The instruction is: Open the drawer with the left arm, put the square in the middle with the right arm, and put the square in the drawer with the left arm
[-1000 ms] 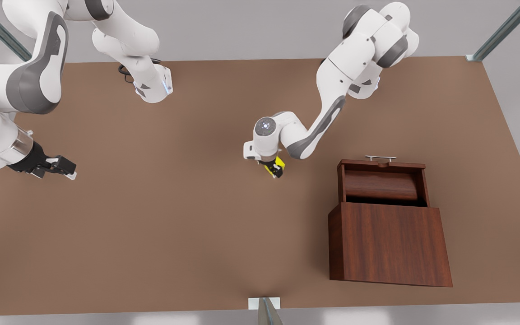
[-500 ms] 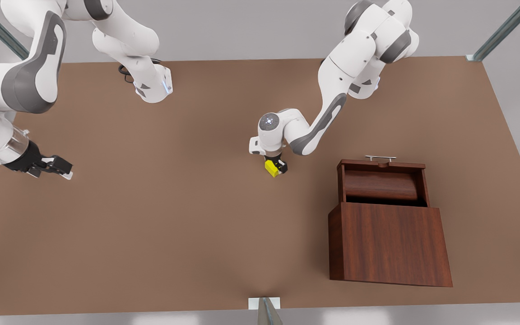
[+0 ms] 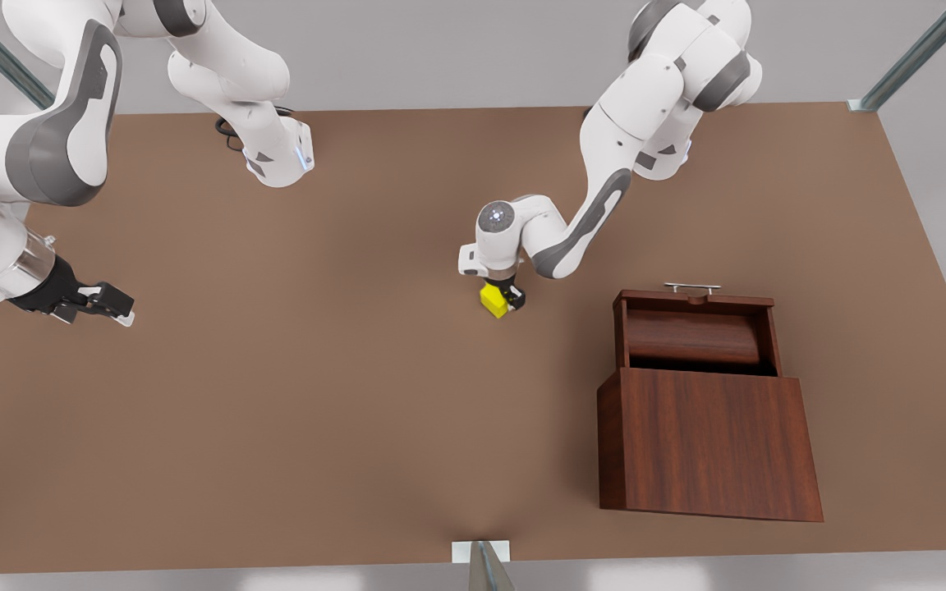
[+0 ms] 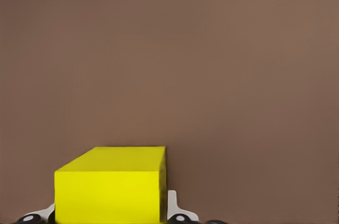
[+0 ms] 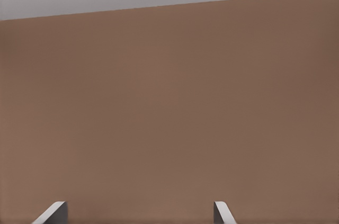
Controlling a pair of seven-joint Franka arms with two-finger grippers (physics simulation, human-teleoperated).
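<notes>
The square (image 3: pixel 491 300), a small yellow cube, sits between the fingers of my left gripper (image 3: pixel 504 300) near the middle of the brown tabletop (image 3: pixel 342 394). The left wrist view has the square (image 4: pixel 111 184) close up, with the left gripper (image 4: pixel 108 220) shut on it. I cannot tell whether it touches the table. The drawer (image 3: pixel 695 332) is pulled open from the wooden cabinet (image 3: pixel 707 443) at the front view's right, its silver handle (image 3: pixel 691 287) facing the arms. My right gripper (image 3: pixel 116 310) waits open at the front view's left edge, and its fingertips (image 5: pixel 54 212) stand apart.
Both arm bases (image 3: pixel 276 156) stand along the far edge of the table. A metal post (image 3: pixel 485 566) rises at the near edge. Bare tabletop lies between the held cube and the drawer.
The left gripper has carried the square a little toward the front view's right and away from the near edge, turning it slightly. The right gripper has barely shifted.
</notes>
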